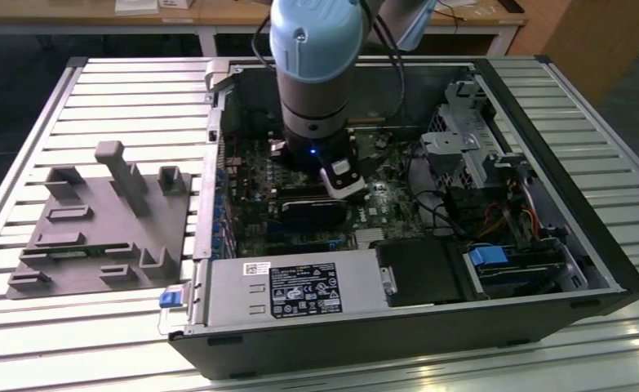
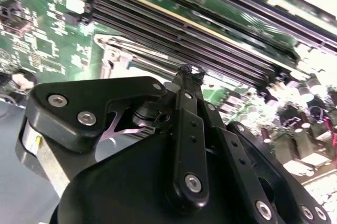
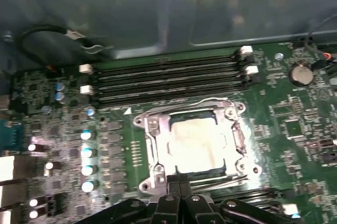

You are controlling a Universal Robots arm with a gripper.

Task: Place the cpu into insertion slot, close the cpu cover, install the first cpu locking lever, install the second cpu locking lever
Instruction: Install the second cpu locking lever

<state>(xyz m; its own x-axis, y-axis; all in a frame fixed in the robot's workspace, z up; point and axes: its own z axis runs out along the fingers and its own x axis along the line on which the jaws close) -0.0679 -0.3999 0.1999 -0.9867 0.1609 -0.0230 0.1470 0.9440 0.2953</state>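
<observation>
Your cpu sits in the insertion slot, framed by the cpu cover, inside the open computer case. Your gripper has its fingers pressed together at the socket's edge, holding nothing.

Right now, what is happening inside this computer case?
A robot arm reaches down into the open computer case, over the motherboard. In the first wrist view the cpu already sits in the insertion slot, and the cpu cover lies closed around it, framing the silver top. The claw is shut and its tips are at the edge of the socket, next to a thin locking lever. Whether the levers are latched, I cannot tell.
</observation>
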